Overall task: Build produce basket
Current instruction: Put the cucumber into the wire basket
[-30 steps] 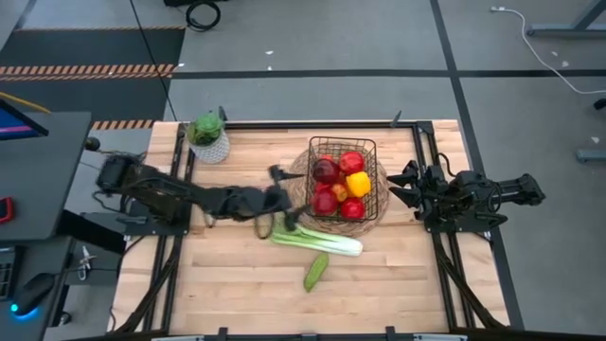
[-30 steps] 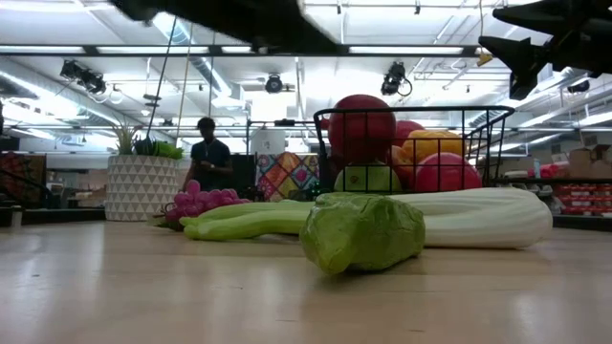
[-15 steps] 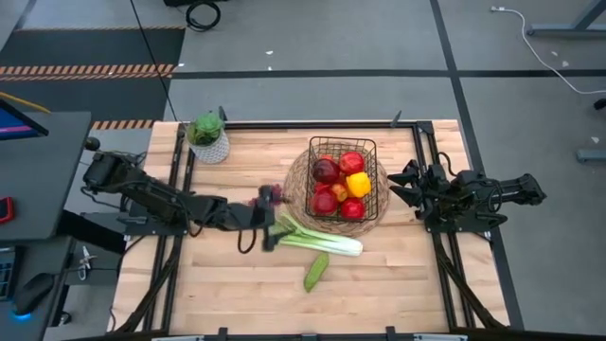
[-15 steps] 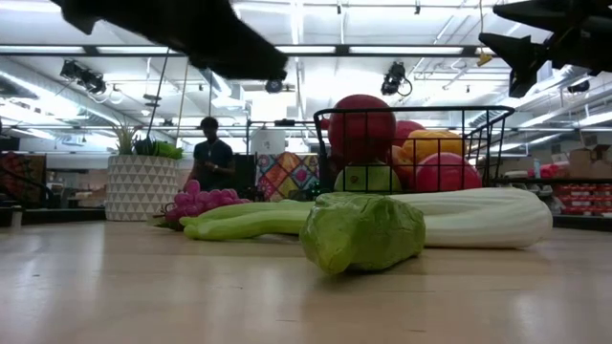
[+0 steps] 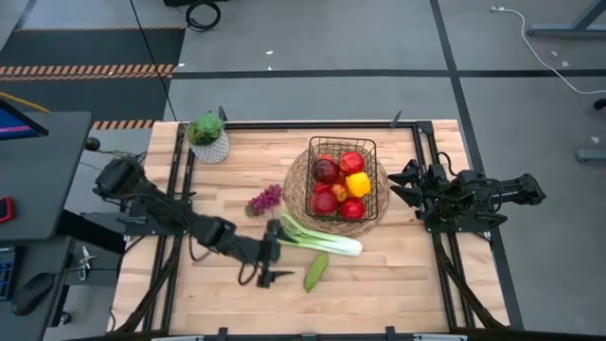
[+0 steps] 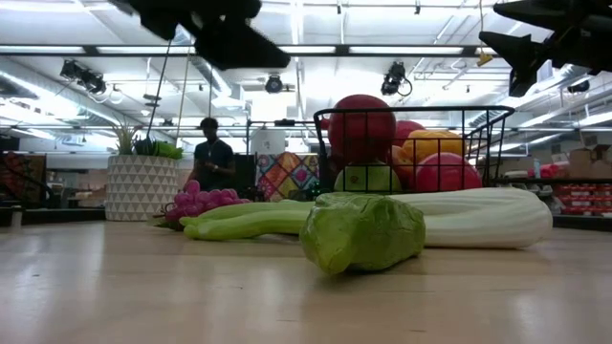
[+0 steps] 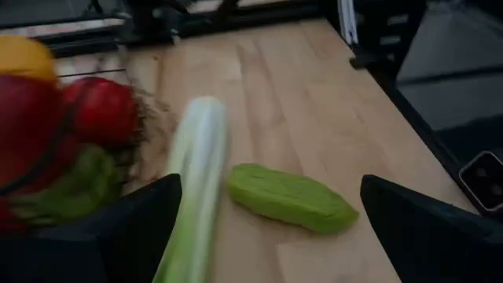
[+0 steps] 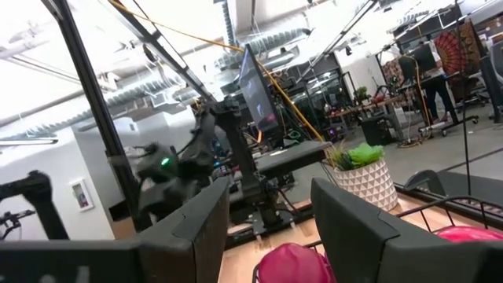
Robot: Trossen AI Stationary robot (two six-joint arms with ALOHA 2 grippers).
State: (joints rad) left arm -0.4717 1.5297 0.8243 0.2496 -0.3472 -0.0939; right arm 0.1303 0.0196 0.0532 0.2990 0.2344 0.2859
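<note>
The black wire basket (image 5: pixel 343 180) stands on a round straw mat and holds red apples, a yellow pepper and a red pepper. On the bare wood lie purple grapes (image 5: pixel 265 199), a pale-green leek (image 5: pixel 322 239) and a green cucumber (image 5: pixel 315 271). My left gripper (image 5: pixel 281 252) hovers open above the table just left of the cucumber (image 7: pixel 291 198) and the leek's green end (image 7: pixel 192 189), its fingers pointing toward them. My right gripper (image 5: pixel 402 185) waits open and raised at the basket's right side.
A leafy plant in a white pot (image 5: pixel 208 137) stands at the table's far left corner. Bare wood stretches along the near edge (image 5: pixel 284 308) and to the left of the produce. A person stands in the room beyond the table (image 6: pixel 210 153).
My left gripper has swung from beside the basket's left side toward the table's near edge, sinking a little and turning, and stays open. The grapes, which the arm covered before, now show lying on the wood. None of the produce has moved.
</note>
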